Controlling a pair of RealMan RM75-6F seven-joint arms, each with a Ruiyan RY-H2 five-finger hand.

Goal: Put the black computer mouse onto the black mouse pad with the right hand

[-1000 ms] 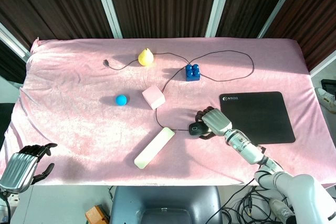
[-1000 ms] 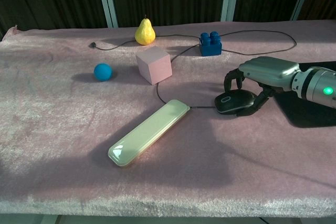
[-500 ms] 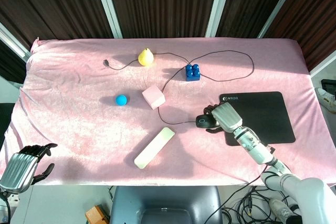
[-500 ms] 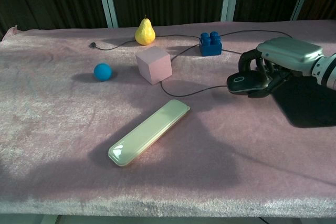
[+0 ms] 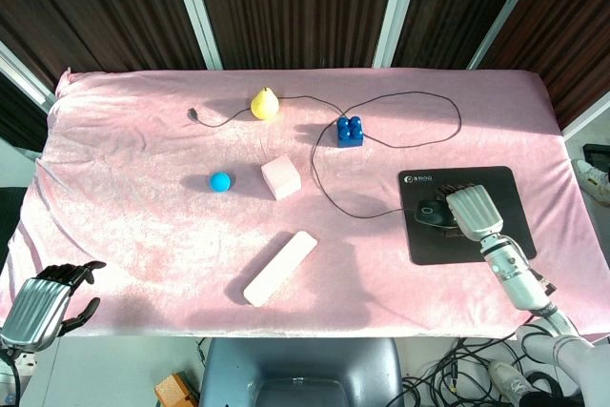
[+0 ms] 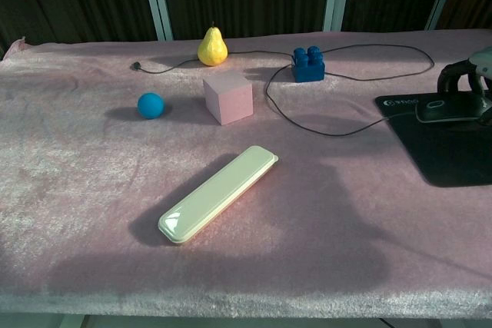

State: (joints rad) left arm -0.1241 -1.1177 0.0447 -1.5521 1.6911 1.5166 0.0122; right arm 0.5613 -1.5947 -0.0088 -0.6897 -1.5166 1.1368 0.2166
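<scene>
The bench [image 5: 143,226] is draped in a fuzzy pink cloth. On its right side lies the flat, rectangular black mouse pad [image 5: 496,235], matte, with a small white logo at its far-left corner. Near the front middle sits a long, smooth cream case [image 5: 279,267] with rounded ends, lying at a slant. A pale pink cube [image 5: 281,177] stands further back, with a small blue ball [image 5: 220,180] to its left. Behind them are a glossy yellow pear [image 5: 265,103] and a studded blue toy brick [image 5: 349,131].

The right hand [image 5: 469,212] is over the pad's left part, its fingers [image 6: 448,78] curled around the black computer mouse [image 6: 440,108], gripping it at the pad; whether it touches the pad is unclear. The mouse's thin dark cable [image 5: 329,199] loops back past the cube and brick to a plug near the pear.

The left hand [image 5: 43,300] hangs off the bench's front-left corner, fingers bent, holding nothing.
</scene>
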